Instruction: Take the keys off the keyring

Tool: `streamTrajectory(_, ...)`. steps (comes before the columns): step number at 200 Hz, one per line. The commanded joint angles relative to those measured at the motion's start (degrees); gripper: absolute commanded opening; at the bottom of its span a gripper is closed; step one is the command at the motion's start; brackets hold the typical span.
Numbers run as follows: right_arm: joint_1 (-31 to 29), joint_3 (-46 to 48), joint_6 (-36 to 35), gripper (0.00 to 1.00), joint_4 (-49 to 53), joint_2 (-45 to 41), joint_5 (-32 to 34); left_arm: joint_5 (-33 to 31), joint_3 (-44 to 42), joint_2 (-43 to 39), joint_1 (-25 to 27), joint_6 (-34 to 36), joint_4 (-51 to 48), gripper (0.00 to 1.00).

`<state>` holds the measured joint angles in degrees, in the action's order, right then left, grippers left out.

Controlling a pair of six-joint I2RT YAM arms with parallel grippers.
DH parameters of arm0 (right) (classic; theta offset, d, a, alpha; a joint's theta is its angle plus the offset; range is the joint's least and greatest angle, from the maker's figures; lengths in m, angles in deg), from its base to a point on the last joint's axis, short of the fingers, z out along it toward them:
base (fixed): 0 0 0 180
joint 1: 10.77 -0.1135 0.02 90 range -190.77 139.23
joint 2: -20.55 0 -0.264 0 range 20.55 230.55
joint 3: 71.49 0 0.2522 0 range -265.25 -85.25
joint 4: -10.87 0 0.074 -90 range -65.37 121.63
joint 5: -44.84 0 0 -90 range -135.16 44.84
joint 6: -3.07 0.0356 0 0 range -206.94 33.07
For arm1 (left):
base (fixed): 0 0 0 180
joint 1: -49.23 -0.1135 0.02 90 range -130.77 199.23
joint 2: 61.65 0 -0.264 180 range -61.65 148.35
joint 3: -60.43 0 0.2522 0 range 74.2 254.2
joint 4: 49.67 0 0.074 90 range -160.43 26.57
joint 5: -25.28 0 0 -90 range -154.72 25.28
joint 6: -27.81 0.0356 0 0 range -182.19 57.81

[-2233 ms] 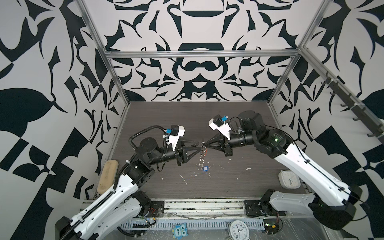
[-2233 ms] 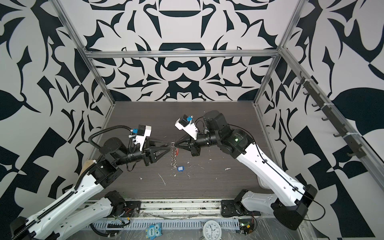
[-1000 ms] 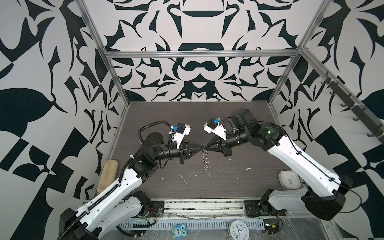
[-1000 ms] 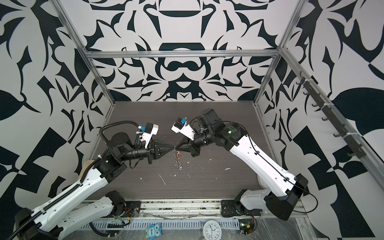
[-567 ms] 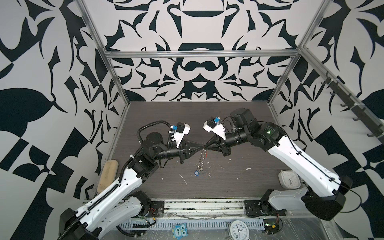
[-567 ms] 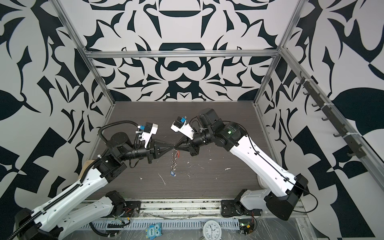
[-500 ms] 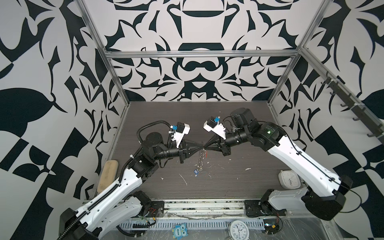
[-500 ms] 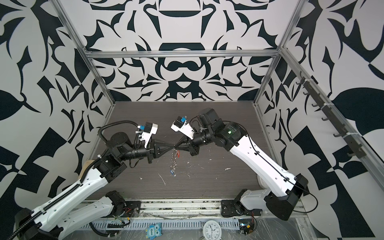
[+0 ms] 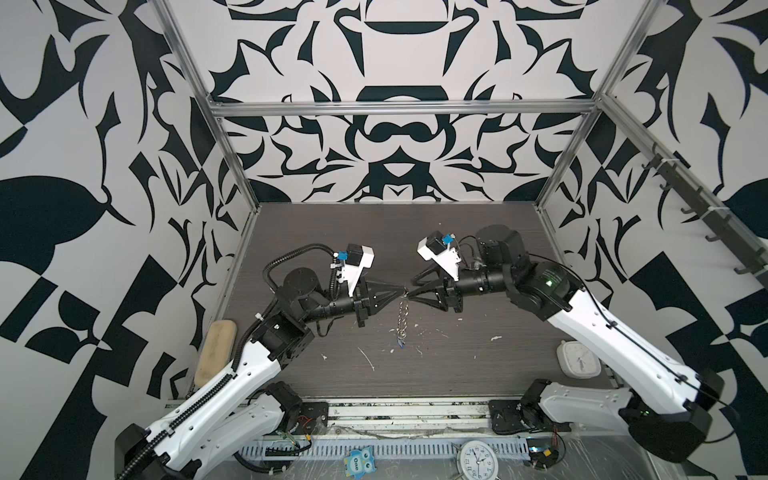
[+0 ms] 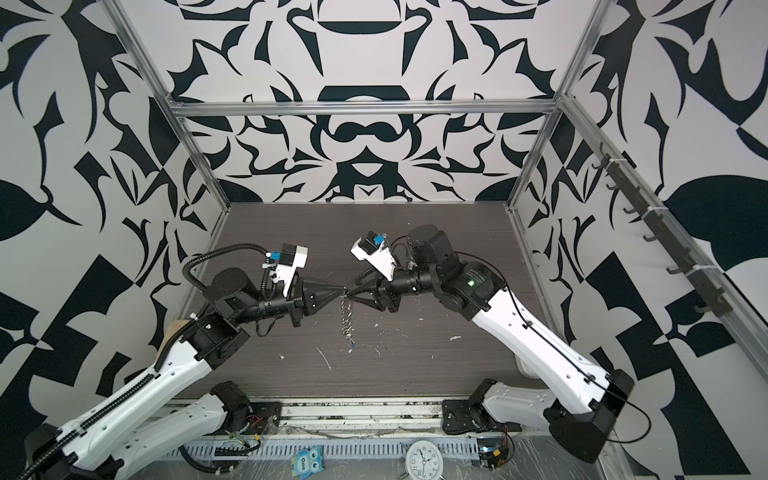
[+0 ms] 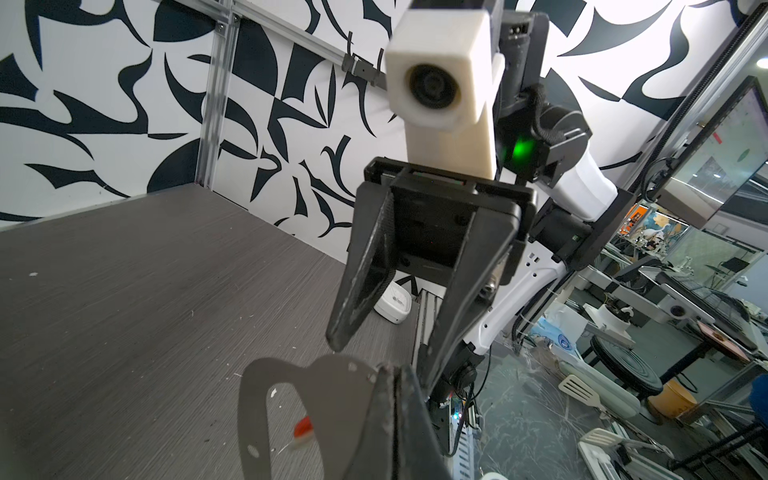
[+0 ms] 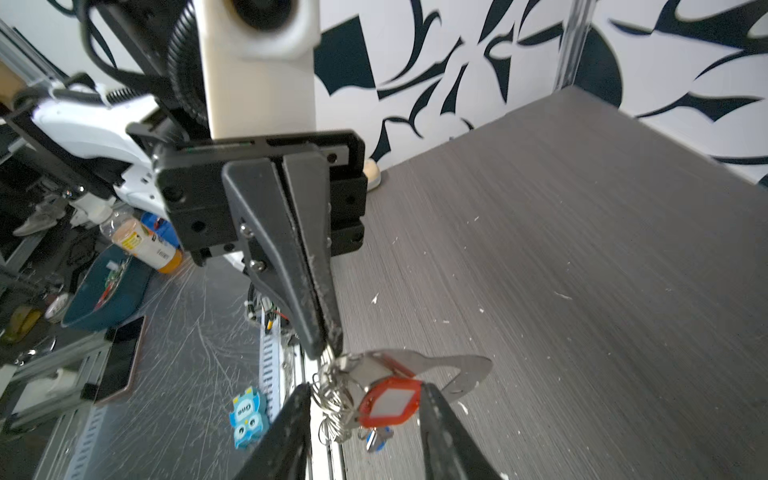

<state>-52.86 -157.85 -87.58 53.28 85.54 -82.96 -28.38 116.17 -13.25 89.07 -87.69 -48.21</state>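
The left end effector (image 9: 401, 293) is clenched on the upper edge of the keyring (image 9: 402, 311), its two dark fingers pressed flat together on the metal, as the right wrist view shows (image 12: 326, 348). The keyring hangs from that pinch above the dark counter (image 9: 457, 370), clear of its surface, and appears edge-on in both top views (image 10: 345, 312). The right end effector (image 9: 411, 294) faces the left one from the keyring's other side, tip to tip with it, and is released: its jaws stand apart on either side of the keyring's ring cluster (image 12: 332, 395) without visibly pressing on anything. Between those spread fingers (image 12: 297, 419) sits the red key (image 12: 388, 404), a tag with a white label window, lying against the silver plate of the keyring (image 12: 459, 370). The blue key (image 12: 376, 441) dangles lower, at the bottom end of the keyring (image 9: 400, 343), hanging well above the counter. In the left wrist view the plate's oblong slot (image 11: 291, 419) frames a glimpse of the red key (image 11: 303, 428)
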Motion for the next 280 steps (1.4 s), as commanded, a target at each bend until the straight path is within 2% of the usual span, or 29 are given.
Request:
streamTrajectory(1,-0.10,4.39,4.34,0.50,-12.37,-5.12,2.51,-1.21,-0.56,-1.97,0.16,0.08,3.09,0.00)
streamTrajectory(56,-1.25,16.59,11.86,0.51,-29.53,-10.82,5.33,-4.78,-1.62,-4.00,0.16,-1.06,5.25,0.00)
streamTrajectory(101,-6.07,19.50,10.07,0.51,-33.43,-10.67,11.68,-5.40,-2.07,-4.06,0.16,-1.93,7.10,0.00)
streamTrajectory(148,-8.90,19.69,8.96,0.50,-34.65,-8.86,15.02,-5.09,-2.28,-3.50,0.16,-2.56,8.19,0.00)
streamTrajectory(236,-9.65,18.99,7.43,0.17,-32.56,-8.21,18.79,-4.68,-2.55,-3.92,0.16,-2.54,8.24,0.00)
streamTrajectory(268,-10.44,18.22,5.59,0.00,-30.57,-8.21,21.23,-6.09,-2.77,-4.32,0.16,-2.63,8.16,0.00)
streamTrajectory(280,-11.49,17.87,4.07,0.00,-29.12,-8.21,23.70,-7.88,-3.01,-4.79,0.11,-2.92,7.98,0.00)
